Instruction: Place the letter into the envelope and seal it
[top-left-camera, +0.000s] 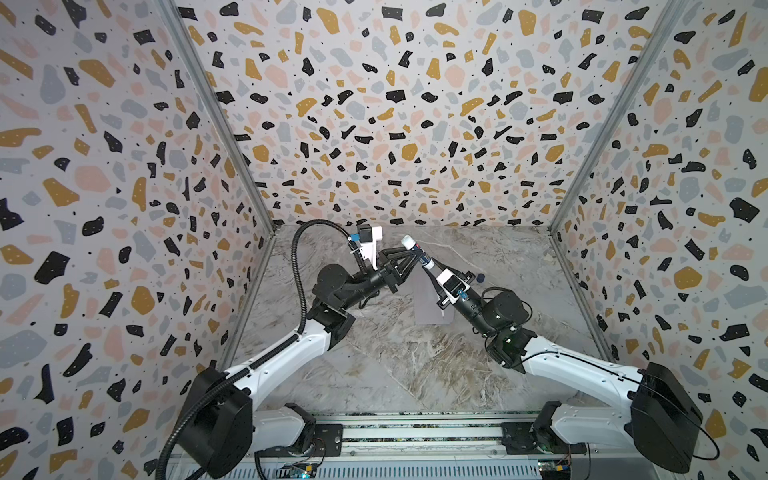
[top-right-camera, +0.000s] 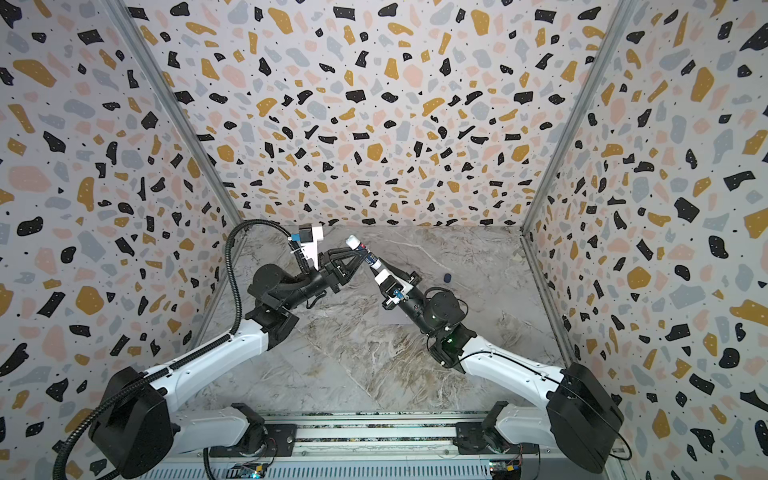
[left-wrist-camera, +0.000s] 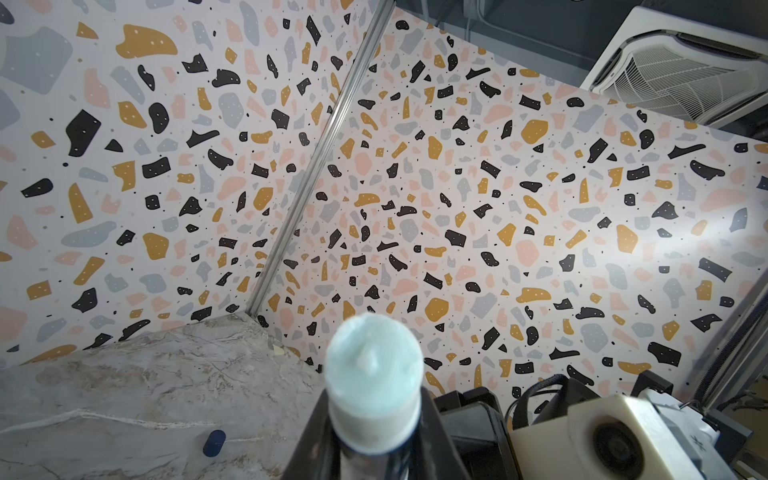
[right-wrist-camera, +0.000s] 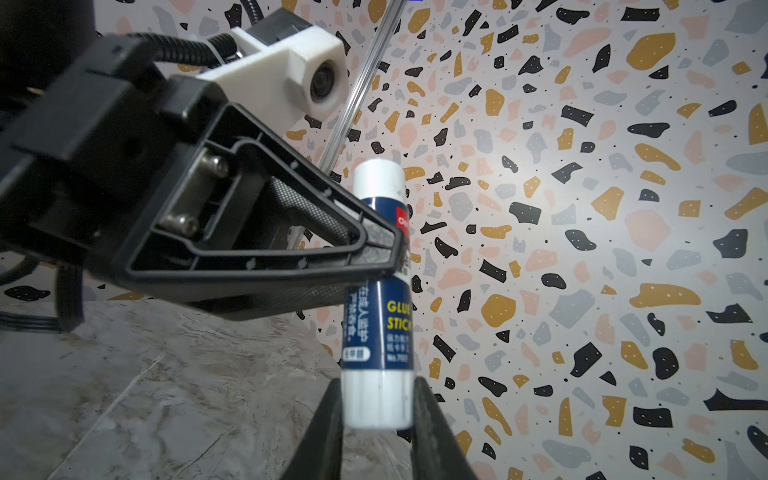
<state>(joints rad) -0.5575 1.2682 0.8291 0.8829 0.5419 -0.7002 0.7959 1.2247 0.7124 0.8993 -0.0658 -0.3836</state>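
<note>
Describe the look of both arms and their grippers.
The left arm and right arm have white link shells, black joints and black base housings. A ribbed black cable conduit runs along the left. The left gripper and right gripper are black, each under a white camera mount.

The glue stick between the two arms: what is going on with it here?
Both arms hold the glue stick up in the air. The left gripper clamps its blue body, and the right gripper has its fingers closed on the white base. The stick is uncapped; a small dark blue piece, probably the cap, lies on the table. The envelope lies flat below the right arm. The letter is not visible.
</note>
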